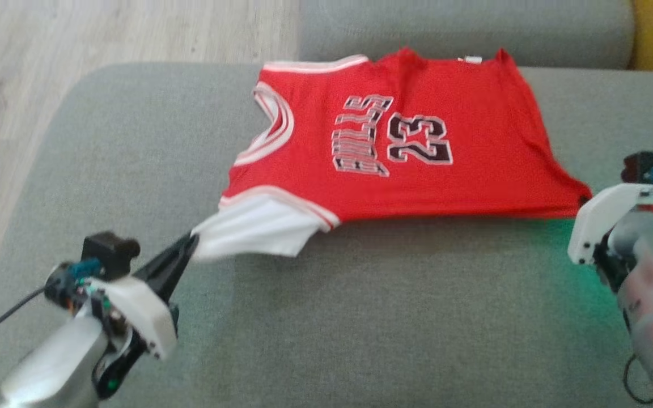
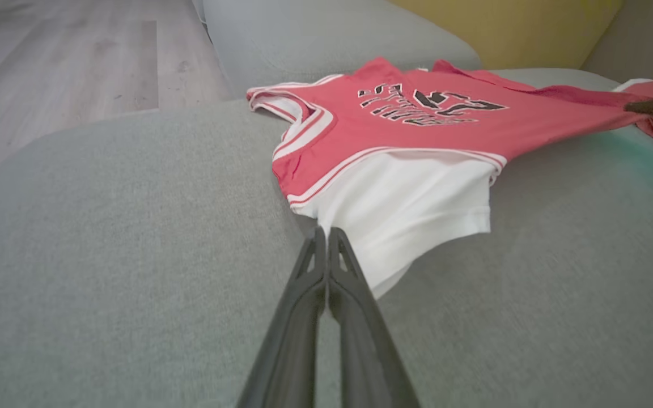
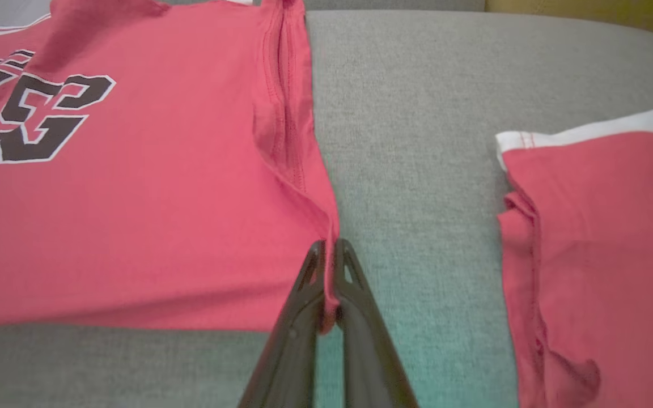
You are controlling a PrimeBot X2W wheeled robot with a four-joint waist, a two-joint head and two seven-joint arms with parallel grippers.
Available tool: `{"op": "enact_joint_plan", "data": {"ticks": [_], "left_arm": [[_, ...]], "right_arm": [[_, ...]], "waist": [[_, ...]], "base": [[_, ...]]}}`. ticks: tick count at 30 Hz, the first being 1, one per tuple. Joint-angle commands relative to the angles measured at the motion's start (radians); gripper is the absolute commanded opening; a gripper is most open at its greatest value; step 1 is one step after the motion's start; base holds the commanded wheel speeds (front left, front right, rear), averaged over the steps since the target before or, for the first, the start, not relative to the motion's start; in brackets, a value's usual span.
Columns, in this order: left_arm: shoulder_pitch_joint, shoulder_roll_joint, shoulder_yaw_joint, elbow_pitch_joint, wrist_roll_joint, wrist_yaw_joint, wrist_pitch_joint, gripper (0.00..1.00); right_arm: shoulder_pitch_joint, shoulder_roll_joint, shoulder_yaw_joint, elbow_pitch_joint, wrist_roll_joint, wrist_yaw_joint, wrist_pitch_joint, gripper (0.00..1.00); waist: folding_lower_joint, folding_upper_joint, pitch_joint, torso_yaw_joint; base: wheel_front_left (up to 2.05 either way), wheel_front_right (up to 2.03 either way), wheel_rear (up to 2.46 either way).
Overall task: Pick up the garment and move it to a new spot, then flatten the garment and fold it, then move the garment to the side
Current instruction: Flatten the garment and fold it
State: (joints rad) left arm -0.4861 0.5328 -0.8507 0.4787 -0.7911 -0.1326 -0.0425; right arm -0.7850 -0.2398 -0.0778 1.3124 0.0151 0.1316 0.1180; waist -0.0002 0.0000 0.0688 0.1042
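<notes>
Right wrist view, garment (image 3: 134,215) cut off, right pincer (image 3: 330,246) pinching hem

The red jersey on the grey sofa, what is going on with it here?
The robot holds the red jersey stretched out over the grey sofa seat. Its left gripper is shut on the white sleeve, and its right gripper is shut on the hem corner at the other end. The jersey is spread out and not yet folded. Another red garment lies beside it.
</notes>
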Motion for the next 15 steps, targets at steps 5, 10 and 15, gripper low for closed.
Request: {"op": "enact_joint_plan", "data": {"ticks": [5, 10, 15], "left_arm": [[0.054, 0.124, 0.031, -0.122, -0.04, 0.017, 0.034, 0.0], [0.137, 0.183, 0.028, -0.261, -0.065, 0.062, 0.073, 0.0], [0.168, 0.213, 0.039, -0.383, -0.079, 0.11, 0.092, 0.0]], "right_arm": [[0.032, -0.006, 0.105, -0.026, 0.085, -0.001, 0.062, 0.0], [0.092, -0.008, 0.206, -0.084, 0.205, -0.001, 0.156, 0.0], [0.175, -0.052, 0.305, -0.245, 0.35, -0.001, 0.249, 0.0]], "waist": [[0.0002, 0.0, -0.055, -0.023], [0.0002, 0.0, -0.067, -0.039], [0.0002, 0.0, -0.063, -0.047]], "base": [[0.0, 0.0, 0.0], [0.0, 0.0, 0.0], [0.0, 0.0, 0.0]]}}
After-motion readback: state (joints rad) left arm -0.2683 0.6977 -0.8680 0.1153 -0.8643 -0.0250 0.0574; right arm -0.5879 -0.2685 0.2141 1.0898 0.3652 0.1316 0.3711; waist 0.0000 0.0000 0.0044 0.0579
